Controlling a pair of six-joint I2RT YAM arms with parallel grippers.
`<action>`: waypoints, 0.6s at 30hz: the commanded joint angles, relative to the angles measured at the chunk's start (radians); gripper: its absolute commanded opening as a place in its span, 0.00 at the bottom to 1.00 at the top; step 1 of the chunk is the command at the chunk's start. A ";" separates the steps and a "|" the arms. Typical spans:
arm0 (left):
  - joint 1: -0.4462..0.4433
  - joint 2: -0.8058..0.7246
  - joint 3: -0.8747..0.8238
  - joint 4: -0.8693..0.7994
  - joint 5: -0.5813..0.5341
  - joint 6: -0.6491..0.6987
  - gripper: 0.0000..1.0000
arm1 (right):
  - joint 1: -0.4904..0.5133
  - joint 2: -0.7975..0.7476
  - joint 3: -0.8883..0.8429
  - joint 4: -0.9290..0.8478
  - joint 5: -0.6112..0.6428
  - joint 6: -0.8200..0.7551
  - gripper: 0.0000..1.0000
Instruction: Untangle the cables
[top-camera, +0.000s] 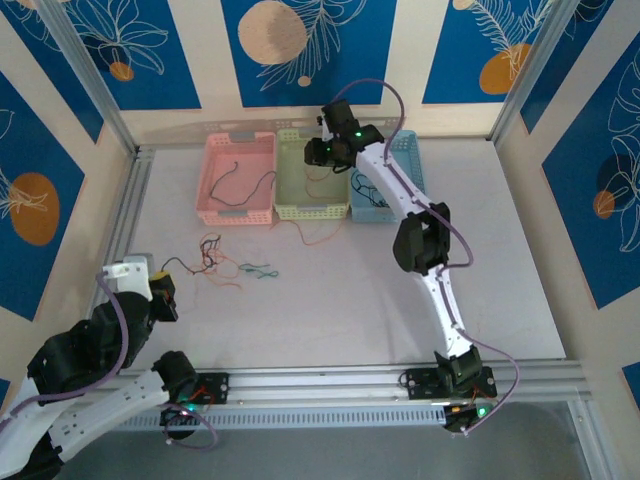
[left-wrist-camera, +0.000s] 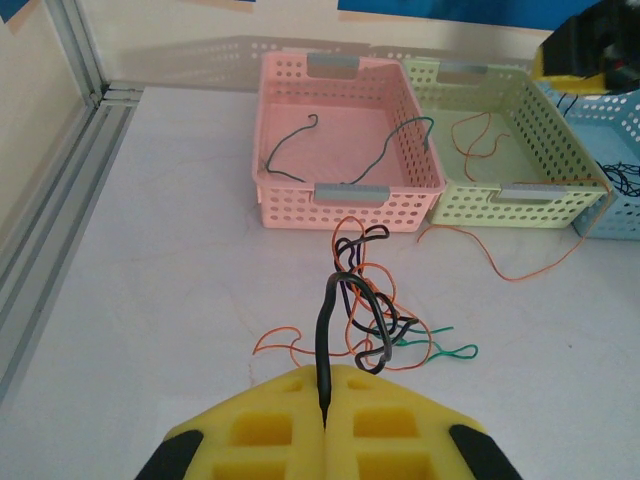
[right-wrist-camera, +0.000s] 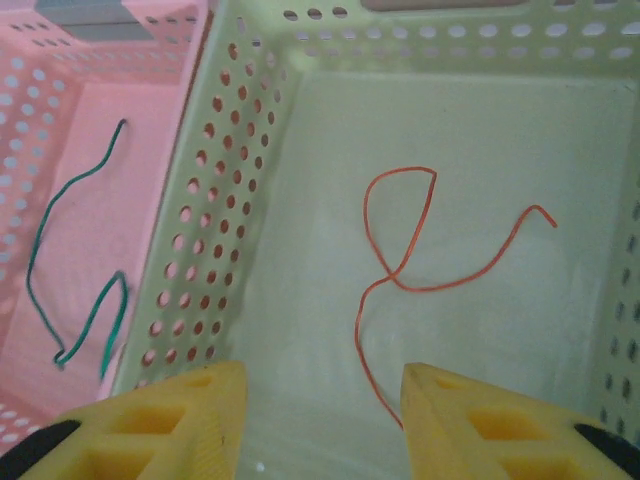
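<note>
Left wrist view: my left jaws pinch a black cable (left-wrist-camera: 322, 335) over the near tabletop (left-wrist-camera: 150, 250).
Its far end runs into the tangle of cables (left-wrist-camera: 372, 322) lying just in front of the pink basket (left-wrist-camera: 345, 205); my right jaws stand spread above an orange cable (right-wrist-camera: 400, 240) lying loose in the green basket (right-wrist-camera: 250, 150).

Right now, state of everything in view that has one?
left gripper, shut on black cable
black cable, pinched at one end, rest runs into the tangle
tangle, knotted, on the table
right gripper, open over green basket
orange cable, loose in green basket
teal-green cable, loose in pink basket
blue basket, holds black cables
</note>
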 joint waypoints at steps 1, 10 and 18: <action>-0.010 0.009 -0.006 0.012 -0.003 0.012 0.00 | 0.034 -0.261 -0.204 -0.015 0.032 -0.002 0.44; -0.011 0.014 -0.008 0.017 0.003 0.017 0.00 | 0.116 -0.686 -1.063 0.387 0.093 0.227 0.40; -0.011 0.018 -0.008 0.015 0.001 0.016 0.00 | 0.139 -0.611 -1.246 0.633 0.237 0.266 0.39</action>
